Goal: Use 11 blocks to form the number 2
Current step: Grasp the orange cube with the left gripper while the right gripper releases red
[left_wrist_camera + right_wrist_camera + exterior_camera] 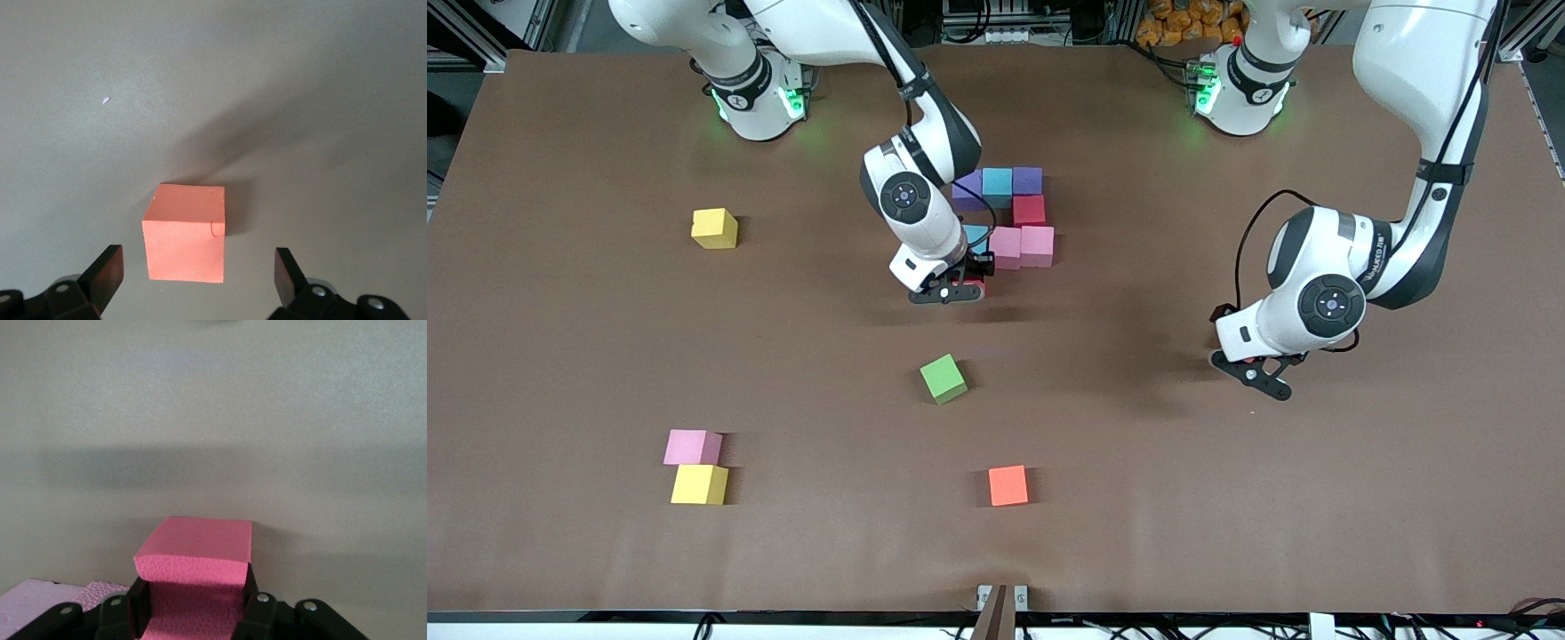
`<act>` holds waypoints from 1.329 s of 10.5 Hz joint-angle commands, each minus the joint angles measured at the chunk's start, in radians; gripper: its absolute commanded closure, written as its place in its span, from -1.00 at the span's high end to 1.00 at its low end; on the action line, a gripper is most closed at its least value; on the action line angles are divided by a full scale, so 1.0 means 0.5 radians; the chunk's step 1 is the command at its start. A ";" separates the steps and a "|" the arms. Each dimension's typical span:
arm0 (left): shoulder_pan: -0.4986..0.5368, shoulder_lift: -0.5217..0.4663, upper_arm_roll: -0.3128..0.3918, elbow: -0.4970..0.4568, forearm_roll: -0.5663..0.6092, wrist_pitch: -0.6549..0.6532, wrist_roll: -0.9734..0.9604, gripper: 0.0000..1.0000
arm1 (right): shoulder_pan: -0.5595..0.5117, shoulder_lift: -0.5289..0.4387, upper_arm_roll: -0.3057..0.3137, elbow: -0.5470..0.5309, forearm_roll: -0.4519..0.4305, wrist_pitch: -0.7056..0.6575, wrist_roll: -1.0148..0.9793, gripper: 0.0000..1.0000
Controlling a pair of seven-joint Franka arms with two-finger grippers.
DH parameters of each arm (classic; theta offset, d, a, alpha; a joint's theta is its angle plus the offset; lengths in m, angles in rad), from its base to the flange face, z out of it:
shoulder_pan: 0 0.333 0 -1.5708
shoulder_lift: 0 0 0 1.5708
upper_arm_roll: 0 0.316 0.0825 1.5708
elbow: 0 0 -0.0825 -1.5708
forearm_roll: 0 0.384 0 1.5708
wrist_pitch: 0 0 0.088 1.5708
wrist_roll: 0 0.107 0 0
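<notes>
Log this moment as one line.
right gripper: shut on red block, beside digit | left gripper: open, waiting | green, orange, pink loose

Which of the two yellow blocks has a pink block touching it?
The yellow block nearest the front camera, at the right arm's end of the table: a pink block sits right against it. The other yellow block, farther up the table, stands alone.

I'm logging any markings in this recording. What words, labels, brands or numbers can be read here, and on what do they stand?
Left arm: dark lettering runs along its white forearm shell, too small to read.
Blocks, such as the orange block and the red block in the right gripper: no print.
Table: no text or signs.
</notes>
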 commanded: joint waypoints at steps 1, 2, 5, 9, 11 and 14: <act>-0.019 0.036 0.046 -0.011 -0.002 0.052 0.013 1.00 | 0.040 -0.056 -0.018 -0.070 0.034 0.036 0.063 -0.38; -0.019 0.058 0.070 -0.008 0.001 0.061 0.016 1.00 | 0.052 -0.056 -0.018 -0.070 0.034 0.036 0.075 -0.38; -0.019 0.092 0.098 -0.017 0.004 0.138 0.052 1.00 | 0.068 -0.056 -0.018 -0.100 0.034 0.060 0.081 -0.38; -0.015 0.086 0.104 -0.054 0.004 0.153 0.053 1.00 | 0.074 -0.056 -0.015 -0.128 0.034 0.094 0.081 -0.38; -0.012 0.074 0.113 -0.103 0.004 0.178 0.053 1.00 | 0.086 -0.059 -0.018 -0.140 0.034 0.106 0.078 -0.38; -0.009 0.073 0.113 -0.143 0.004 0.202 0.053 1.00 | 0.092 -0.056 -0.015 -0.140 0.034 0.118 0.081 -0.38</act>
